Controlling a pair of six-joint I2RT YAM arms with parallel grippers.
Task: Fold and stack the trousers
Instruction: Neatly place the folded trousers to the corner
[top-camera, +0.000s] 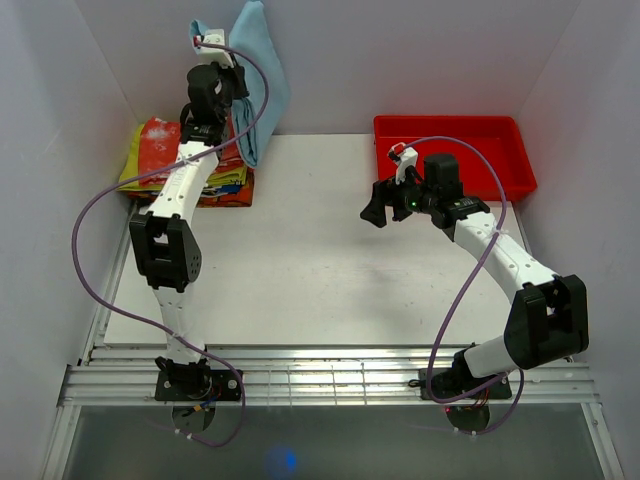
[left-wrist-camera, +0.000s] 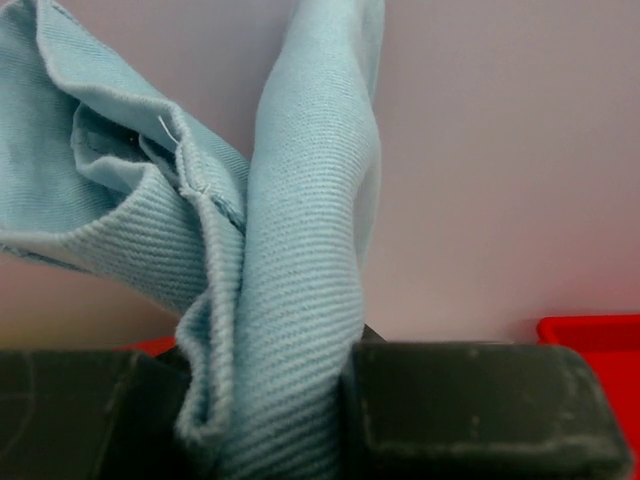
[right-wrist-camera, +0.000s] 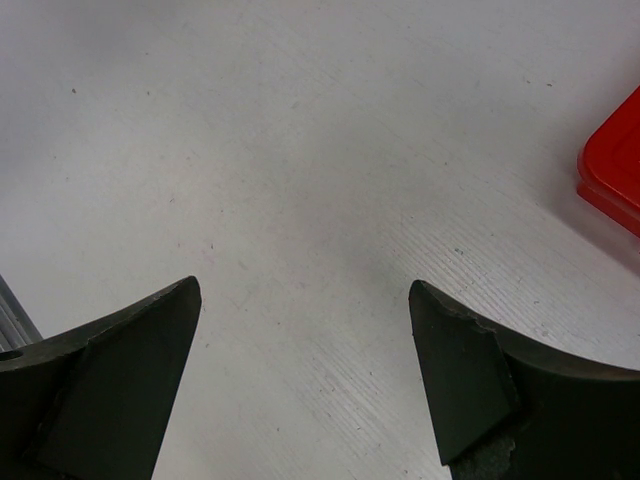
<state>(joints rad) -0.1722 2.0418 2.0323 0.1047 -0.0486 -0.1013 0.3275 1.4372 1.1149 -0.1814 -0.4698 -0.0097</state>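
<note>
The light sky-blue trousers (top-camera: 262, 85) hang bunched in the air at the back left, in front of the rear wall and above the folded pile. My left gripper (top-camera: 232, 80) is raised high and shut on them. In the left wrist view a thick fold of the trousers (left-wrist-camera: 300, 250) is pinched between the two black fingers (left-wrist-camera: 470, 410), and the left gripper (left-wrist-camera: 275, 400) is held slightly open by the cloth. My right gripper (top-camera: 377, 210) hovers over the table right of centre. It is open, and the right gripper (right-wrist-camera: 305, 290) has only bare tabletop between its fingers.
A pile of folded clothes (top-camera: 160, 150), red-and-white on top of yellow-green and multicoloured ones, lies at the table's back left under the left arm. A red bin (top-camera: 455, 150) stands at the back right. White walls close in the table (top-camera: 300, 260).
</note>
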